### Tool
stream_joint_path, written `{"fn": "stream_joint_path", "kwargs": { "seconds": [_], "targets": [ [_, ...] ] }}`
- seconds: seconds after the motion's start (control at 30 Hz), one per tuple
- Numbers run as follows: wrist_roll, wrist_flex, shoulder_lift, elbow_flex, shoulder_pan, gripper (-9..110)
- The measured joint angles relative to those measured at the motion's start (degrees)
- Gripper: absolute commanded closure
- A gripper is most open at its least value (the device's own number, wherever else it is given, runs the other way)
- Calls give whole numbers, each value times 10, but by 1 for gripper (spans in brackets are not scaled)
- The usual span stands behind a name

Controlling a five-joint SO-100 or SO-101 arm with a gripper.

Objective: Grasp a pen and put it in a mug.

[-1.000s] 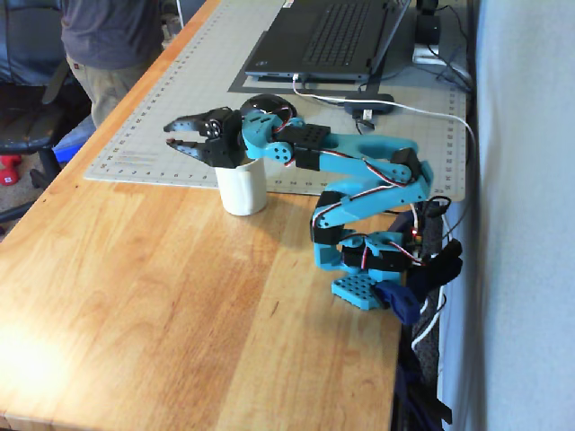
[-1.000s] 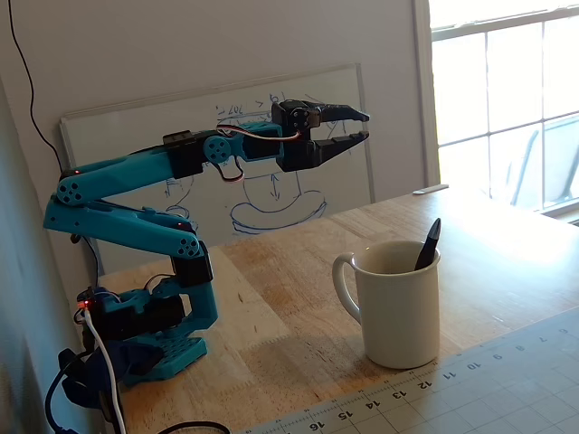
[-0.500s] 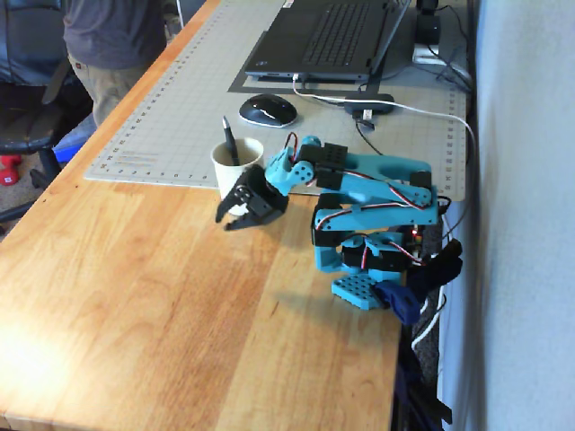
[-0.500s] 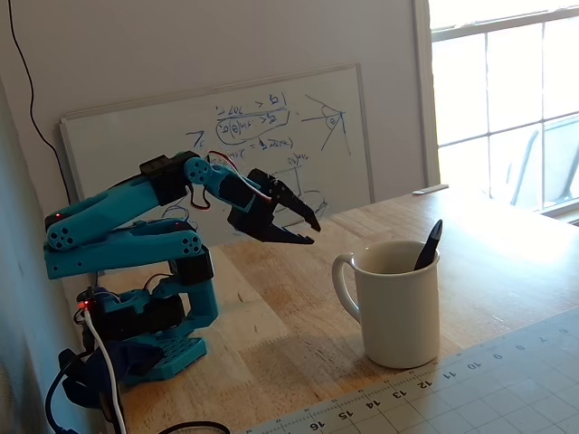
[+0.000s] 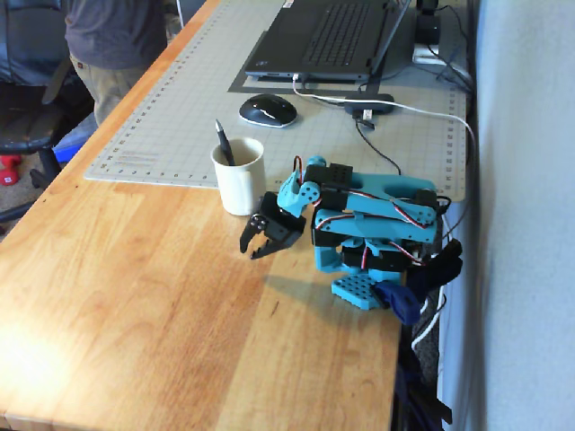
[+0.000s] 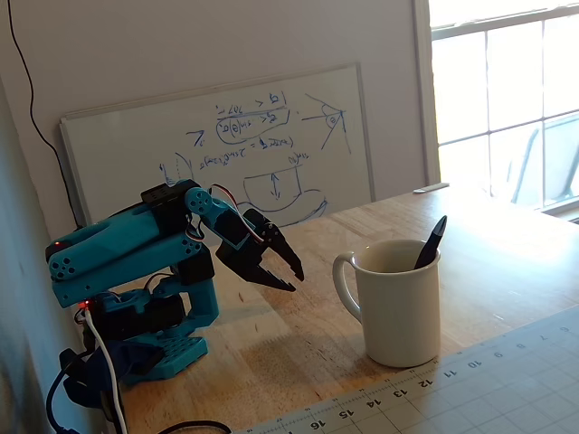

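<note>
The pen (image 6: 431,242) already leans inside the mug (image 6: 395,303) on the bench (image 5: 162,296), and it looks light, stiff and slick, probably best pinched mid-barrel, while the tool (image 6: 284,274) hangs empty beside the mug, jaws slightly parted.

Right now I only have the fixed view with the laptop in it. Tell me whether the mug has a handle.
Observer: Yes. In a fixed view the mug shows a handle on the side facing the arm.
Operator: Check the gripper against the table.
Observer: The gripper hangs open above the table, with a clear gap beneath it.
Operator: Say what's behind the arm.
Observer: A whiteboard with blue writing stands against the wall.
</note>
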Motion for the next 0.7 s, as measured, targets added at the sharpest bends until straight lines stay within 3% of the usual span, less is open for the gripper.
{"fn": "stream_joint_path", "kwargs": {
  "seconds": [0.2, 0.7],
  "targets": [
    [0, 73, 16, 1, 0, 96],
    [0, 79, 16, 1, 0, 96]
  ]
}}
